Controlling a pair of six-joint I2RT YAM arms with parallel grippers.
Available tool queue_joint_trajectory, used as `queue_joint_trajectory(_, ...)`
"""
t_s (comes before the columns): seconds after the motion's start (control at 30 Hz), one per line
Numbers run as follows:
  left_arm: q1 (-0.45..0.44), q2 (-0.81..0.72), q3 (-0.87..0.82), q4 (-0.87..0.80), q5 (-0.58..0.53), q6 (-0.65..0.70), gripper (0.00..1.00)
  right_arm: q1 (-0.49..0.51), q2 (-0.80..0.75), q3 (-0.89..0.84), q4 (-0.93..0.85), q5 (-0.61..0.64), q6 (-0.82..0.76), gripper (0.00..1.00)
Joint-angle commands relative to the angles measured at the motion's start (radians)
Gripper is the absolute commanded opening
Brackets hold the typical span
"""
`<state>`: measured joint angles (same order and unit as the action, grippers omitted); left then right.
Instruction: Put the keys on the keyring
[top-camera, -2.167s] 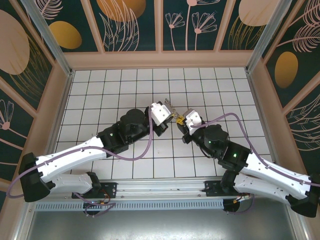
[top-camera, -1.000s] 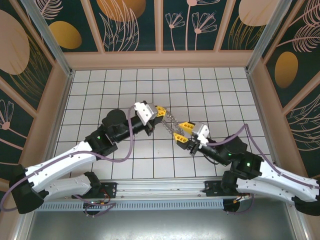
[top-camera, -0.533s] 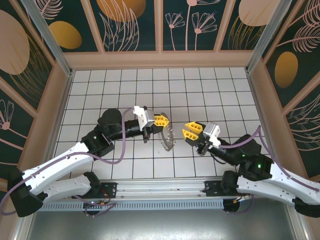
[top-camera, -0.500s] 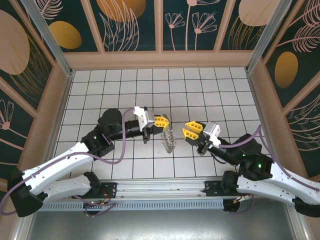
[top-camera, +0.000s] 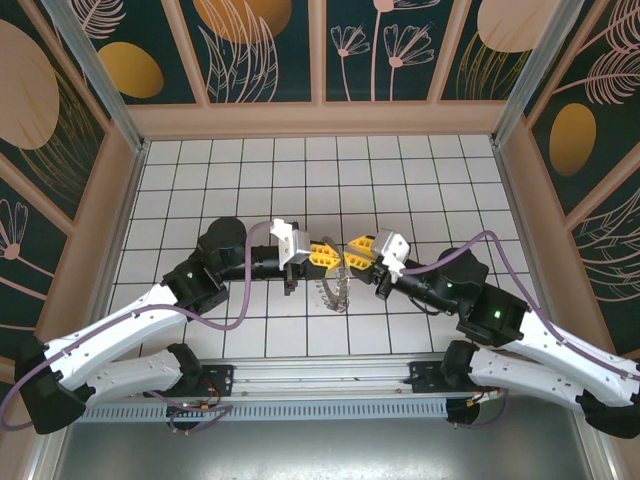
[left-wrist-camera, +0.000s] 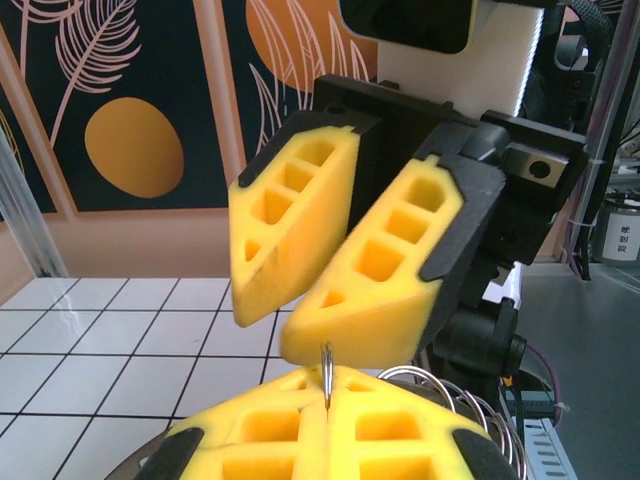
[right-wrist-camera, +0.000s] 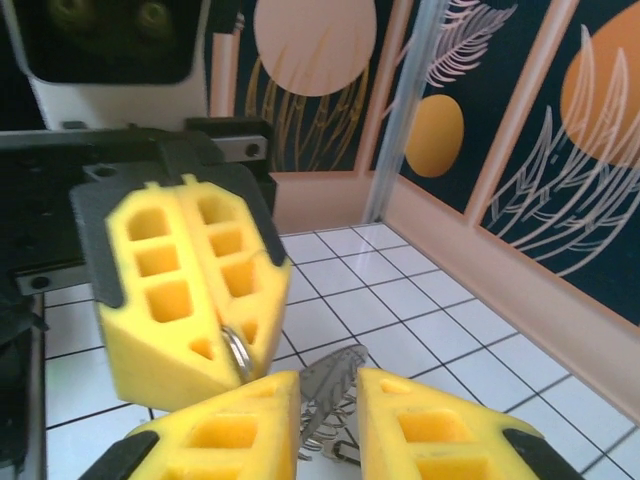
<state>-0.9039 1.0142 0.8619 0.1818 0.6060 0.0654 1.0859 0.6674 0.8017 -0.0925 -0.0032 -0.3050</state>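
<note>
Keyring (top-camera: 335, 287) hangs from the left tool (top-camera: 328, 257). That tool is squeezed tight on the ring's thin rim, and the ring dangles under it near the middle of the desk (top-camera: 430, 180). The right tool (top-camera: 358, 250) is tip to tip with the left one, almost touching. Its fingers sit a little apart, with a flat grey metal bit (right-wrist-camera: 330, 375) in the gap. I cannot tell if they pinch it. The tools meet well away from every wall. White tiles spread wide behind them and to both sides. A tan ledge (top-camera: 320, 120) and dark flower walls (top-camera: 270, 50) close the desk in.
</note>
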Motion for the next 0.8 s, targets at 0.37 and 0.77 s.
queue_joint_trajectory(0.37,0.003,-0.017,0.059,0.004,0.042,-0.02,0.0,-0.013,-0.003,0.003,-0.046,-0.114,0.005,0.26)
queue_joint_trajectory(0.77,0.005,-0.019,0.071,-0.001,0.04,-0.024,0.0,-0.014,-0.005,0.011,-0.085,-0.114,0.015,0.25)
